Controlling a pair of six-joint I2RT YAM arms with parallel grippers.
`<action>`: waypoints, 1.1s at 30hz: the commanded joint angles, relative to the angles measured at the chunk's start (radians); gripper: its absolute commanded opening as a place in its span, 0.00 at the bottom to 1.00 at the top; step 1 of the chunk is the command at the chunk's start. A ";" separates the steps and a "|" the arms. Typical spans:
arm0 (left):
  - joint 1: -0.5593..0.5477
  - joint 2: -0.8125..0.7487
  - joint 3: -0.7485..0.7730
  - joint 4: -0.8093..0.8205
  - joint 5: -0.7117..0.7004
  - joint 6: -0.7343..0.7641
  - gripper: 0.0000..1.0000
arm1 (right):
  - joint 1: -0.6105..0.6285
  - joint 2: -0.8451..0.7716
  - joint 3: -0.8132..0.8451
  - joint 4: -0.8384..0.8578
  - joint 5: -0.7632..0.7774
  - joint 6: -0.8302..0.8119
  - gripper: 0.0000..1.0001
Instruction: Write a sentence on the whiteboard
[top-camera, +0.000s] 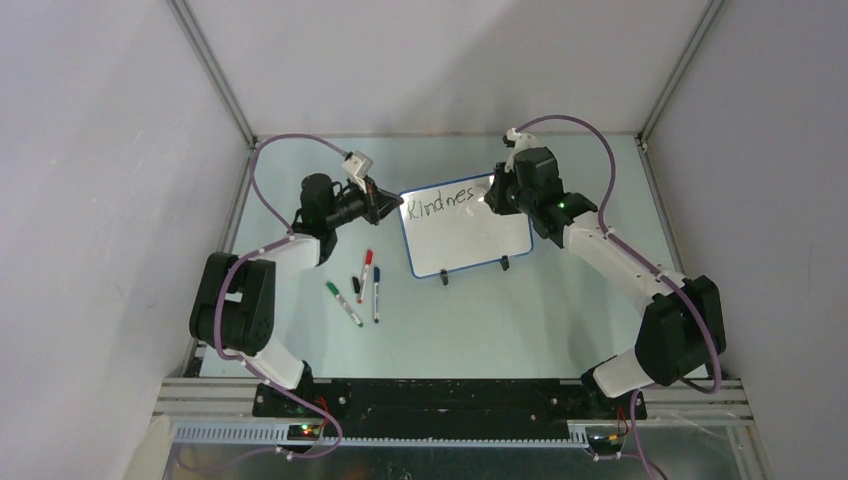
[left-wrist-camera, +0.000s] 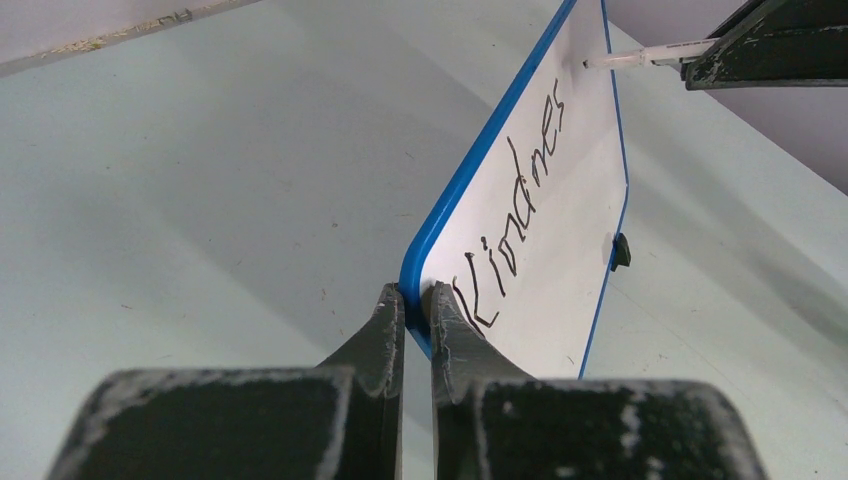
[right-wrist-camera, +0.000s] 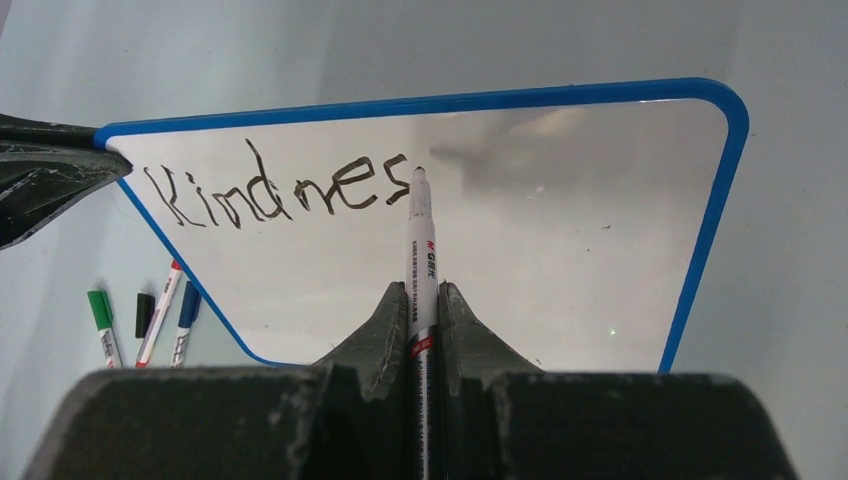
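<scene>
**Two arms at the board: one steadies, one writes**

The whiteboard (top-camera: 468, 232), blue-rimmed and glossy, stands tilted on its two black feet (top-camera: 444, 277) near the middle of the pale green worktop (top-camera: 500, 330), between the two arms. The left tool (left-wrist-camera: 417, 310) is clamped on the board's far-left corner, one finger on each face of the blue rim. The right tool (right-wrist-camera: 425, 312) is closed around a white marker (right-wrist-camera: 420, 250), which points away from the wrist with its dark tip just off the white surface.

The sentence (right-wrist-camera: 275, 190) runs along the top of the board in thin black strokes and reads "Kindnes"; the marker tip sits just to the right of the final "s". The lower part of the board bears no writing and shows only soft reflections.

On the worktop to the left of the board, near the left arm, lie three loose markers close together: a green one (top-camera: 343, 303), a red one (top-camera: 365, 275) and a blue one (top-camera: 376, 295). A small black cap (top-camera: 355, 284) rests between them.
</scene>
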 joint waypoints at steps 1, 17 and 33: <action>-0.010 -0.006 -0.023 -0.061 -0.037 0.076 0.00 | -0.007 0.021 0.029 0.033 0.004 0.012 0.00; -0.008 -0.006 -0.021 -0.063 -0.038 0.076 0.00 | -0.021 0.052 0.063 0.019 0.020 0.019 0.00; -0.009 -0.006 -0.023 -0.061 -0.036 0.076 0.00 | -0.021 0.074 0.079 0.015 0.003 0.024 0.00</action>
